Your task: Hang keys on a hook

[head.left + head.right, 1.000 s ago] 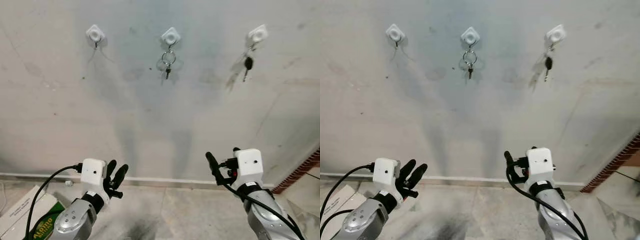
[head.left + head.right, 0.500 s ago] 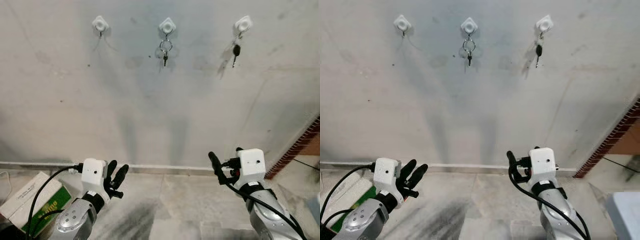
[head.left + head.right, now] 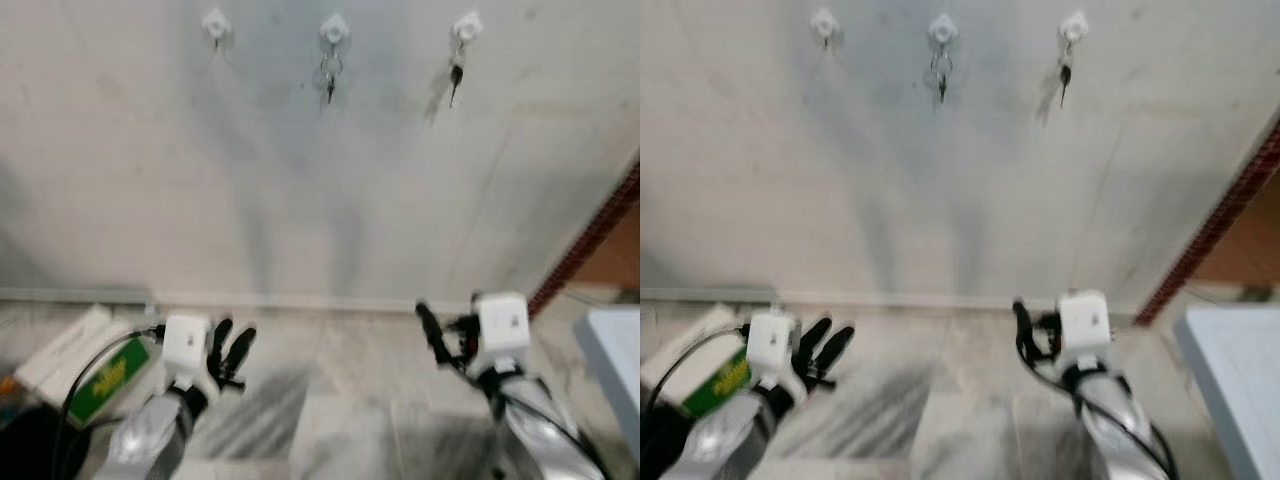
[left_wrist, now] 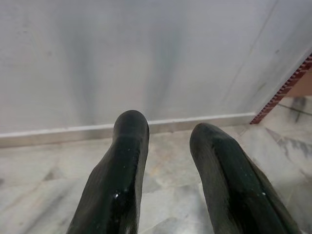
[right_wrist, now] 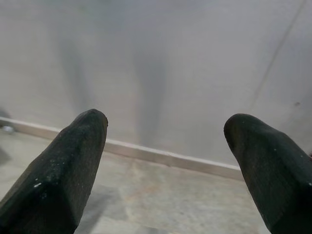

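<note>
Both arms stay raised low over the marble floor (image 3: 340,400) as the robot's view has drawn back from the wall (image 3: 300,200) since a second ago, the hooks now smaller and near the top edge, the frame blurred. The left gripper (image 3: 230,350) holds its black fingers (image 4: 124,161) narrowly parted and empty; the right gripper (image 5: 165,146) is spread wide, also empty. At the left arm's side lies a white-and-green box (image 3: 100,365), its yellow lettering too blurred to read. High on the wall, keys (image 3: 329,80) hang from the middle hook (image 3: 334,28), a second black key (image 3: 455,78) from the right hook (image 3: 466,26); the left hook (image 3: 214,24) is bare.
</note>
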Motion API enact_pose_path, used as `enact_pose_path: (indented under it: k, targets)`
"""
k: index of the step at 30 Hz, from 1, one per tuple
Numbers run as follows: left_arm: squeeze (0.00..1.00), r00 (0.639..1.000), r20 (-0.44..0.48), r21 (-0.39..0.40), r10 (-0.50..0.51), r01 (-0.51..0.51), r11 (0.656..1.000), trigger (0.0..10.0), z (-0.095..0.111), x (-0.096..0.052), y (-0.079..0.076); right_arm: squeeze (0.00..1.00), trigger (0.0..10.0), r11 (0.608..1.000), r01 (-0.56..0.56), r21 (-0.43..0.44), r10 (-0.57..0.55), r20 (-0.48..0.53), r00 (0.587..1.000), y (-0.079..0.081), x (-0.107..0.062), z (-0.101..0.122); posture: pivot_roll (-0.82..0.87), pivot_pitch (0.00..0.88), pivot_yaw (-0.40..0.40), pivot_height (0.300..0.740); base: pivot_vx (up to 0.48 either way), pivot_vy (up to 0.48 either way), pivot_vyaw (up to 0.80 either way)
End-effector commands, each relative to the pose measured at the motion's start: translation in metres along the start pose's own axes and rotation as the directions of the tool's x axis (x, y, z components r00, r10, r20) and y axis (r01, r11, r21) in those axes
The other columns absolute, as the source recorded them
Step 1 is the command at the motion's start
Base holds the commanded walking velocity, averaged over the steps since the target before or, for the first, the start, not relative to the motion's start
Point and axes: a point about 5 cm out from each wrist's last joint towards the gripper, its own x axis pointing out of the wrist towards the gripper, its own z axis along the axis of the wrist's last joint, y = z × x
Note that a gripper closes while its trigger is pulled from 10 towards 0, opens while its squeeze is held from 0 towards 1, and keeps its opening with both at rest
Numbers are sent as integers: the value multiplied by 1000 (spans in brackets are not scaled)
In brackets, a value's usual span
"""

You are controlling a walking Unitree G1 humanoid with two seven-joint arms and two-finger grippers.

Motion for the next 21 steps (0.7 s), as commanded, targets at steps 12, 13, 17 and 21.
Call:
enact_pose_path:
  k: [12,13,17,21]
  targets:
    - [0,1000,8,-8,-10,10,1000,10000,1,4,-1,0,10000,1000,5,-11,-5,2,1000,-4,2,1,-21,81,24,740,-120,0,0]
    - [0,1000,8,-8,-10,10,1000,10000,1,4,-1,0,10000,1000,5,-11,-5,2,1000,-4,2,1,-21,81,24,740,0,0,0]
    - [0,1000,13,-14,-15,15,1000,10000,1,4,-1,0,10000,1000,-3,-10,3,3,1000,-3,3,0,-25,83,22,740,0,0,0]
    - [0,1000,26,3,-16,16,1000,10000,3,5,-2,0,10000,1000,-16,-15,16,10,1000,-2,4,-1,-26,82,21,740,0,0,0]
